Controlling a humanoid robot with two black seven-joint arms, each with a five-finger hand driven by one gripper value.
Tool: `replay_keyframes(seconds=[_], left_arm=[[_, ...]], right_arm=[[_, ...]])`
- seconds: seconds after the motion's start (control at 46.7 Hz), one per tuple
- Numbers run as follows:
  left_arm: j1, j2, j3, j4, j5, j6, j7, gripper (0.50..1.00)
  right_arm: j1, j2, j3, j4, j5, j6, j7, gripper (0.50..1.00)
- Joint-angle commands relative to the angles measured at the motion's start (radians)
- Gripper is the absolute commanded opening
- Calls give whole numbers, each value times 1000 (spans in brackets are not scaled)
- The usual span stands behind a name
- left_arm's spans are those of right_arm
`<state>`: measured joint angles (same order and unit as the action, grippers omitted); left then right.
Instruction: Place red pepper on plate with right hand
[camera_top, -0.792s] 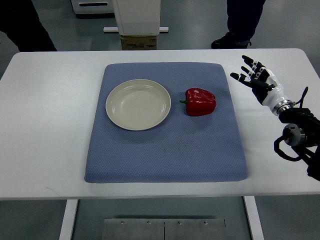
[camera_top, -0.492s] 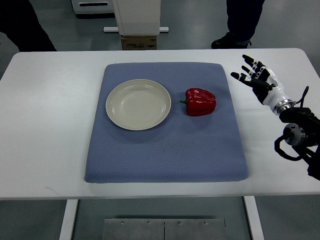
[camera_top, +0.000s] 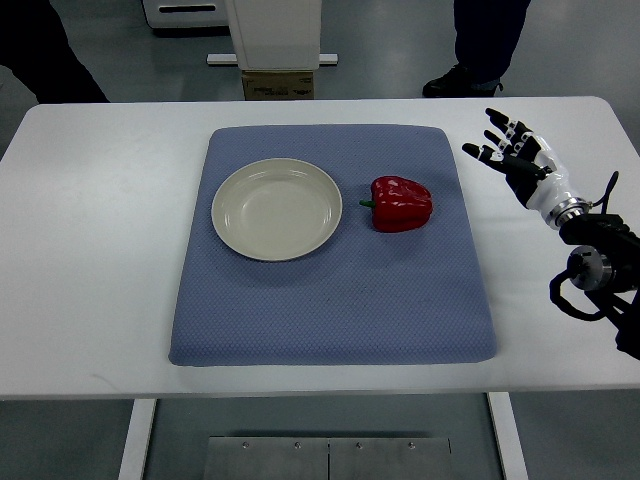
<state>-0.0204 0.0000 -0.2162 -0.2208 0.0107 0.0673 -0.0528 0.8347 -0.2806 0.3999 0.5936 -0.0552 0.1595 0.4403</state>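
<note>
A red pepper (camera_top: 401, 203) lies on its side on the blue mat (camera_top: 330, 300), stem pointing left. Just left of it sits an empty cream plate (camera_top: 277, 209), a small gap between them. My right hand (camera_top: 510, 150) hovers over the white table to the right of the mat, well apart from the pepper, fingers spread and holding nothing. Its black and white arm comes in from the right edge. The left arm is out of view.
The white table (camera_top: 90, 250) carries the mat in its middle. A person's dark legs and shoe (camera_top: 462, 78) stand beyond the far edge, another dark figure (camera_top: 40, 50) at the top left. A white post with a cardboard box (camera_top: 277, 84) stands behind the table.
The right hand has hardly moved. The pepper and plate have not moved.
</note>
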Motion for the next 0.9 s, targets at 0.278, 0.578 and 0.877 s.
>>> replay_keyframes(seconds=[0.278, 0.578, 0.877], left_arm=[[0, 0, 0, 0, 0, 0, 1, 1000], [-1, 0, 0, 0, 0, 0, -1, 1000], [0, 0, 0, 0, 0, 0, -1, 1000]], right_arm=[[-3, 0, 0, -15, 0, 0, 0, 1000], [-2, 1, 0, -66, 5, 0, 0, 1000], [0, 1, 0, -84, 5, 0, 0, 1000]])
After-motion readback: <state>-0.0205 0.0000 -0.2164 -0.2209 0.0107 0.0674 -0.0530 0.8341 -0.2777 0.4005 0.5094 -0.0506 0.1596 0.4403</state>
